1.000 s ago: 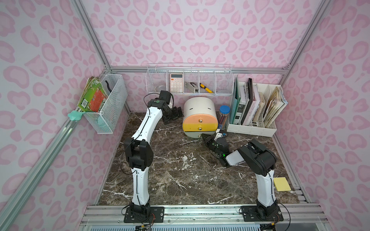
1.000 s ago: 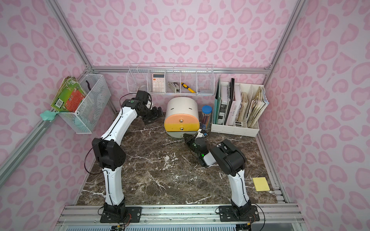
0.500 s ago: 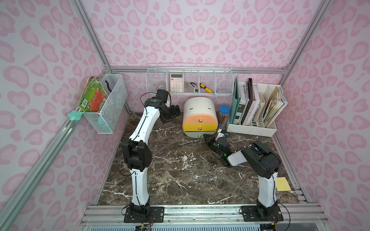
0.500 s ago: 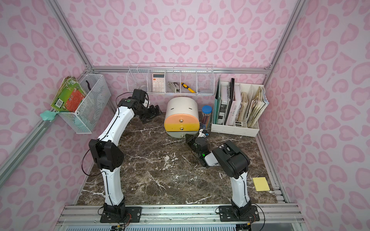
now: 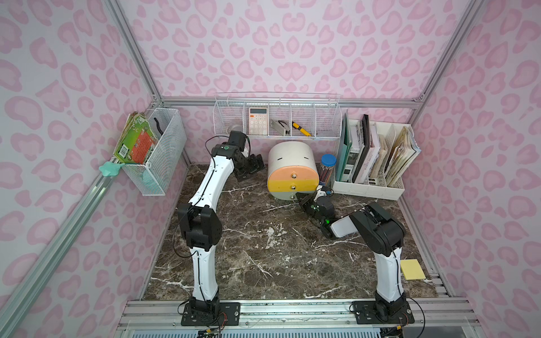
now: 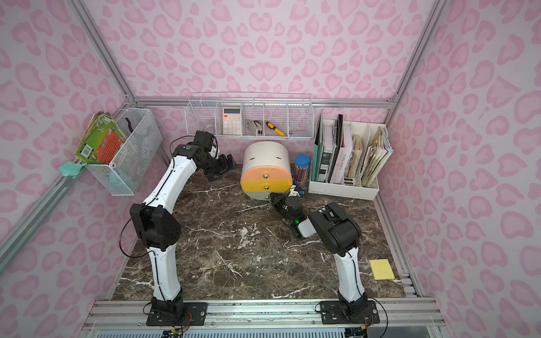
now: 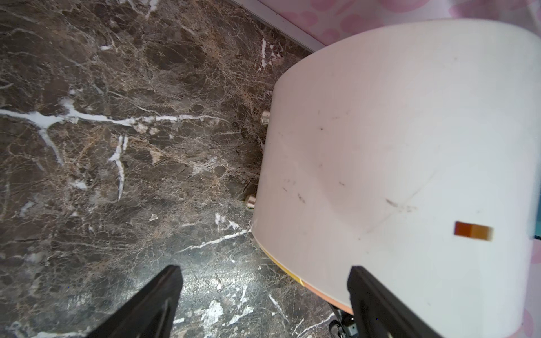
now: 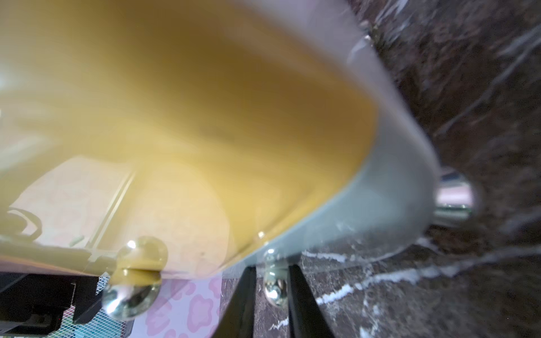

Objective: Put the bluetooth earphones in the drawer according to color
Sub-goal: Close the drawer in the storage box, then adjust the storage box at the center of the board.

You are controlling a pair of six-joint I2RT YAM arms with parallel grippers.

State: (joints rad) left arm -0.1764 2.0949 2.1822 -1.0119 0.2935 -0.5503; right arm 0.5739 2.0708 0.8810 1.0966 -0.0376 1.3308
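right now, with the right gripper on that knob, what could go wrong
The right gripper pinches only the round knob of the bottom drawer, so it may slip off in a pull. The left gripper is open beside the cabinet, not gripping it, so the cabinet may slide instead of the drawer opening.

The drawer (image 5: pixel 292 156) (image 6: pixel 266 155), a small white round-topped cabinet, is seen standing on the worktop (image 5: pixel 263 248) near the back wall. Three fronts are stacked: peach-orange (image 5: pixel 279 175) uppermost, yellow (image 5: pixel 279 186) in the middle, pale grey-green (image 5: pixel 279 195) lowest. Each is fitted with a metal knob, and all appear pushed in. The bottom knob (image 8: pixel 275 282) is clamped by the right pincer (image 8: pixel 272 267).
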